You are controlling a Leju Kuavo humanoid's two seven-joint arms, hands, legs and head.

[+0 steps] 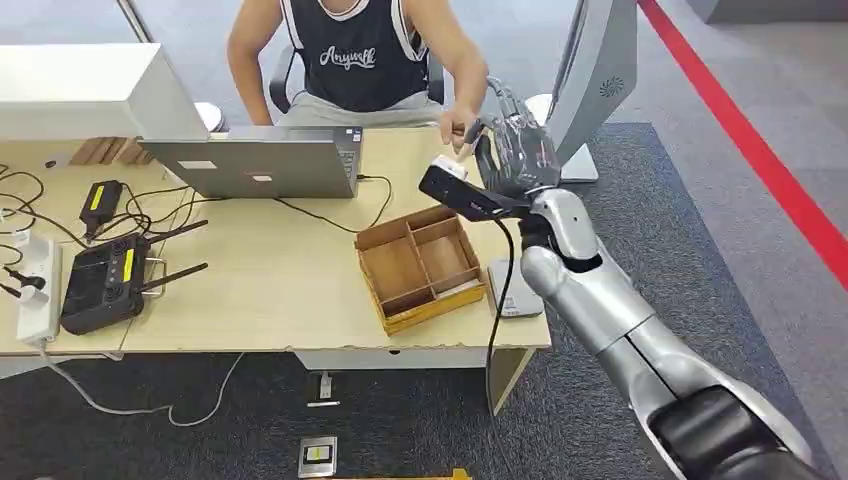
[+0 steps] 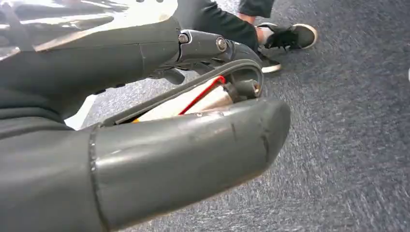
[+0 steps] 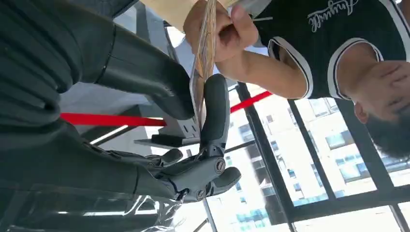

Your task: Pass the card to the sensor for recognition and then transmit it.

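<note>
My right hand (image 1: 515, 150) is raised over the desk's far right corner, toward a seated person. In the right wrist view the card (image 3: 205, 53) shows edge-on, pinched between my thumb (image 3: 145, 77) and a dark finger (image 3: 215, 106). The person's hand (image 3: 222, 29) grips the card's other end, so both of us hold it. That hand (image 1: 460, 128) touches my fingers in the head view. The flat grey sensor (image 1: 515, 292) lies on the desk's right edge, below my forearm. My left hand (image 2: 183, 145) hangs over the carpet with nothing in it.
A wooden divided tray (image 1: 418, 265) sits left of the sensor. A laptop (image 1: 260, 165), a black controller (image 1: 100, 285), a power strip (image 1: 35, 290) and cables cover the desk's left half. A grey monitor stand (image 1: 595, 75) rises just right of my hand.
</note>
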